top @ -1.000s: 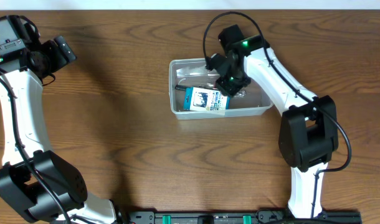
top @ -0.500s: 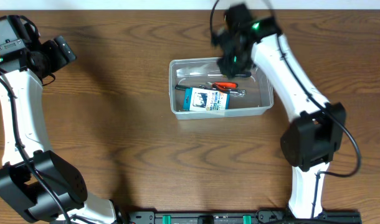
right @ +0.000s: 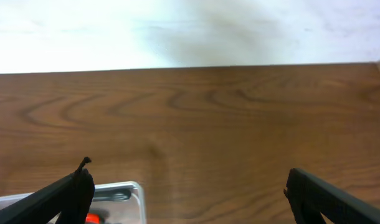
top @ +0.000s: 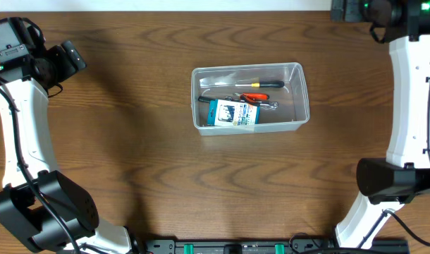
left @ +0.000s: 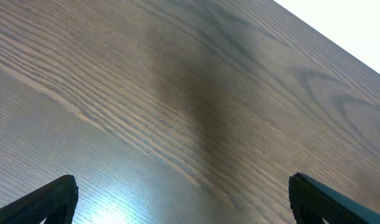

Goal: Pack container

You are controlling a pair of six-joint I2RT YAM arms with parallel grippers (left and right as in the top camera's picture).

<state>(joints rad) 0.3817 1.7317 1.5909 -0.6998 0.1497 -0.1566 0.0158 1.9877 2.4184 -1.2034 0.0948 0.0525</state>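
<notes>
The clear glossy plastic container (top: 250, 97) sits on a wood-grain table (top: 144, 155) with a soft sheen.

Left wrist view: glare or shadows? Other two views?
Left wrist: soft dark shadow band across the brown wooden table, a glare patch low left, top right corner blown white. Overhead: sharp, faint reflections on the clear plastic rectangular tub. Right wrist: background beyond the table overexposed, wood blurred.

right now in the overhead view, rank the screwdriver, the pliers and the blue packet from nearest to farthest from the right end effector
1. yellow-handled screwdriver, along the far wall of the container, nearest the right end effector at the table's far right corner.
2. red-handled pliers, mid container.
3. blue-and-white packet, by the near wall, farthest.
</notes>
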